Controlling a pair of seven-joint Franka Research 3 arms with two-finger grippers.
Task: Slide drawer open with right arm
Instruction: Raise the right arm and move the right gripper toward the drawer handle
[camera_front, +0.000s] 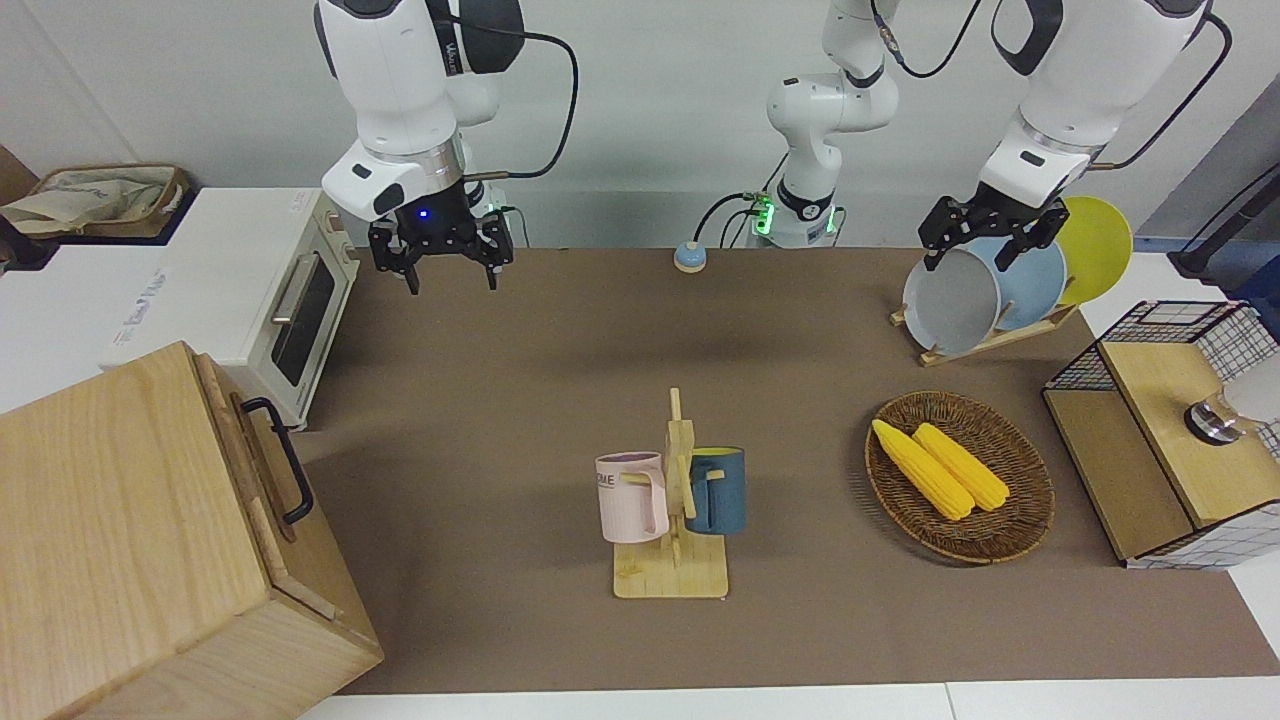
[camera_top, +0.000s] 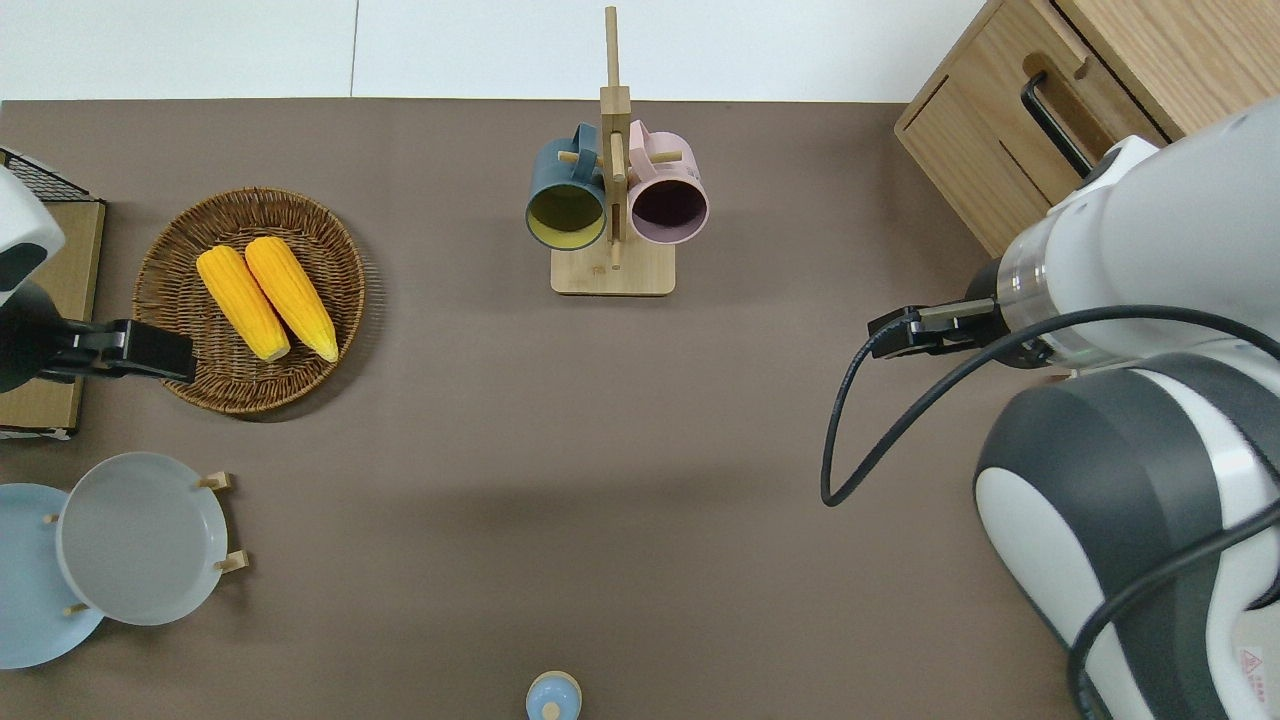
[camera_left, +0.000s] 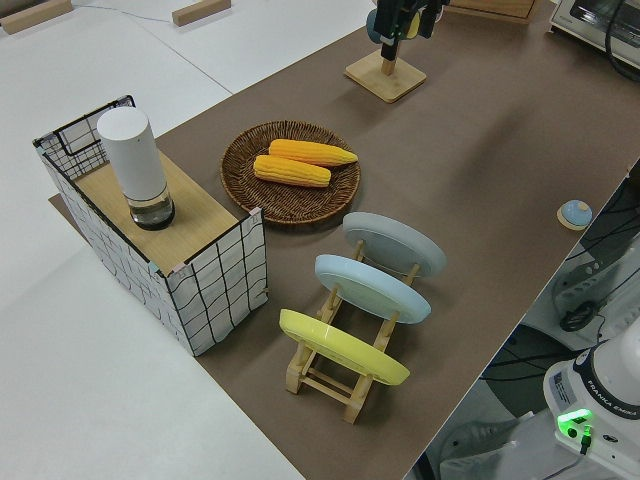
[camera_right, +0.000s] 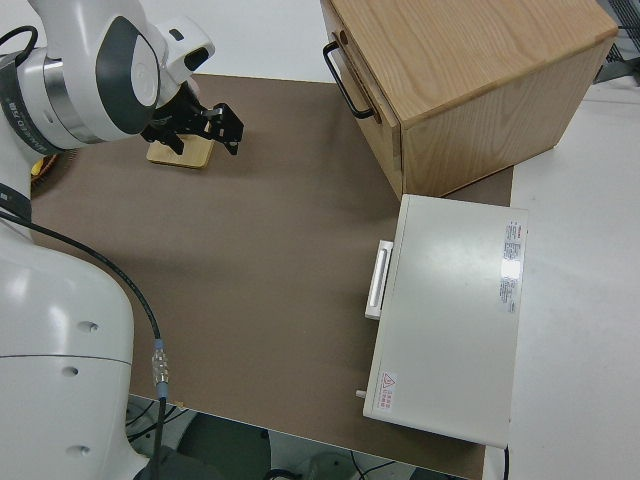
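The drawer (camera_front: 252, 455) is a light-wood panel with a black U-shaped handle (camera_front: 283, 460) in the pale wooden cabinet (camera_front: 120, 540) at the right arm's end of the table. It sits flush in the cabinet. It also shows in the overhead view (camera_top: 1005, 135) and the right side view (camera_right: 362, 72). My right gripper (camera_front: 450, 270), with a blue light, is open and empty, up in the air over the brown mat, well apart from the handle. In the overhead view it sticks out left of the arm. It shows in the right side view (camera_right: 205, 132). My left arm is parked, its gripper (camera_front: 975, 245) open.
A white toaster oven (camera_front: 300, 300) stands beside the cabinet, nearer to the robots. A mug rack (camera_front: 675, 480) with a pink and a blue mug stands mid-table. A basket of corn (camera_front: 1010, 520), a plate rack (camera_front: 985, 290) and a wire-mesh box (camera_front: 1160, 430) stand toward the left arm's end.
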